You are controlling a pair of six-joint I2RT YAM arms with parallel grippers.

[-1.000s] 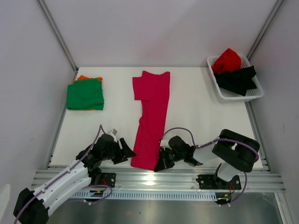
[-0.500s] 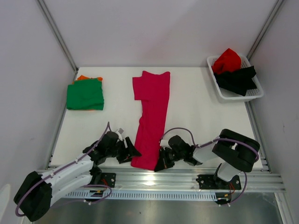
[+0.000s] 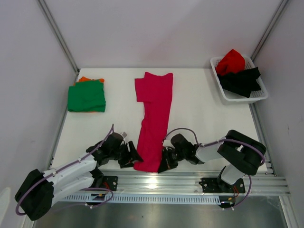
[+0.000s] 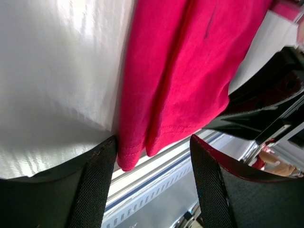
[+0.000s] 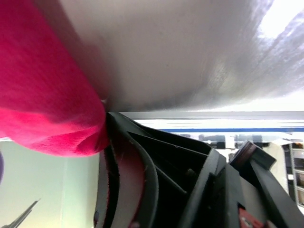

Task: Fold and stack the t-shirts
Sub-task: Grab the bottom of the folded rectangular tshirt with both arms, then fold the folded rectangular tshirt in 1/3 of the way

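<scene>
Folded, far off: green t-shirt [image 3: 86, 97], orange t-shirt [image 3: 84, 79]; magenta t-shirt [image 3: 154, 114] hem between left gripper's [image 3: 133, 156] wide jaws, clamped by right gripper [image 3: 166, 164]; red t-shirt [image 3: 231, 61], black t-shirt [image 3: 241, 80] pending.

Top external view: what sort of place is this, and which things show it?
Probably a robotics test cell, not a home: a white table enclosed by plain white panels, two black-and-white robot arms bolted to a ribbed aluminium rail, and a long magenta-pink cloth t-shirt laid out between them.
</scene>
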